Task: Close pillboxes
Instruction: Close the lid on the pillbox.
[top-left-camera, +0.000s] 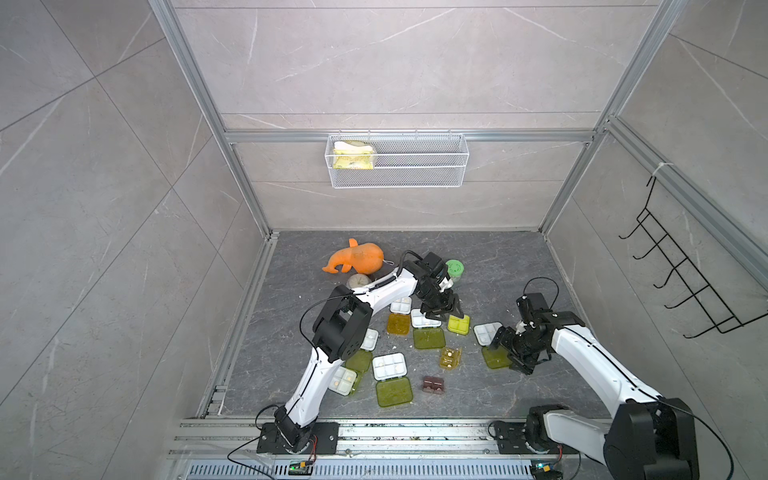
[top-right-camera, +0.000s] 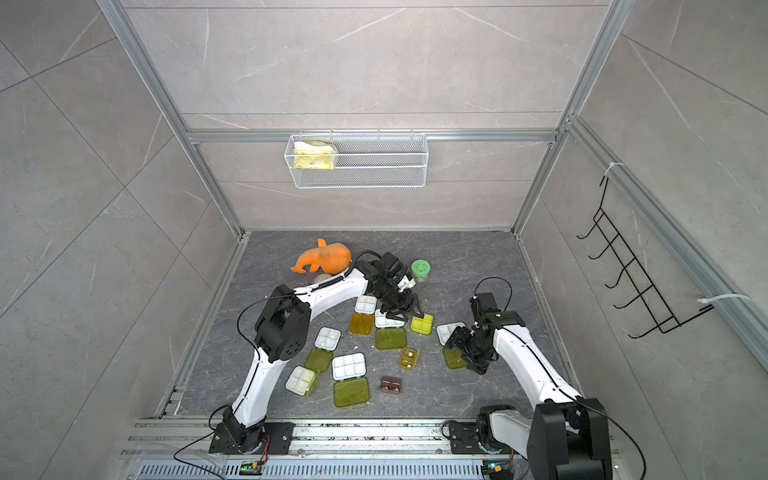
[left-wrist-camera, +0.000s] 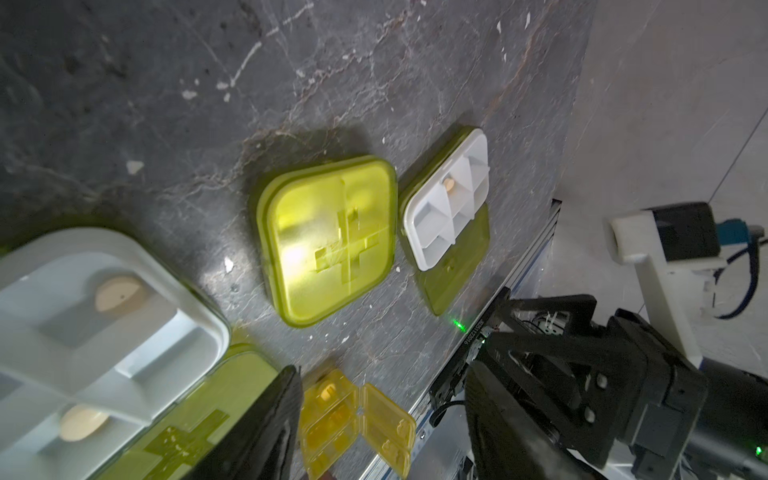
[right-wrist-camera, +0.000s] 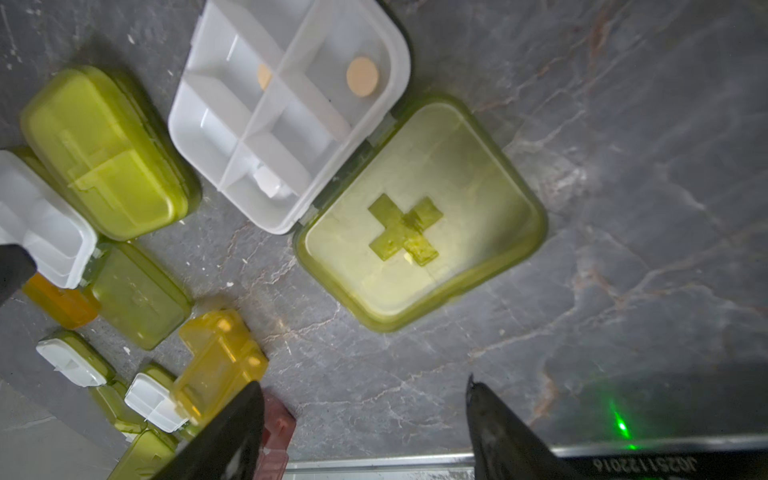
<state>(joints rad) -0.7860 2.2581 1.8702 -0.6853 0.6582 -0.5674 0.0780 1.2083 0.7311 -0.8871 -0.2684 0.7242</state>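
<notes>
Left pincer (top-left-camera: 446, 308), matte black jaws spread wide and holding nothing, hangs beside the closed pillbox (top-left-camera: 458, 324) at the centre of the frame in both top views. The closed pillbox is a rounded square of glossy translucent yellow-green plastic with a raised cross moulded on its shut lid. Right pincer (top-left-camera: 509, 353), likewise parted and empty, hovers at centre right by an open pillbox (top-left-camera: 486, 332), whose white divided tray holds pale round tablets and whose hinged lid (right-wrist-camera: 419, 216), cross embossed, lies flat on the bench (top-left-camera: 498, 270) of dark grey veined stone. More lie open across the middle of the bench: an orange-lidded box (top-left-camera: 398, 324) left of the left pincer, a six-cell box (top-left-camera: 389, 366) lower in the frame with its cover folded out below it, and a small amber box (top-left-camera: 450, 357) of clear yellow plastic, flaps ajar, between the two pincers. A squat maroon box (top-left-camera: 433, 384) sits just below it. Toward the back wall stand a round jar (top-left-camera: 454, 268) and an orange whale-shaped toy (top-left-camera: 353, 259); a white wire basket (top-left-camera: 397, 160) hangs on the tiled wall above.
</notes>
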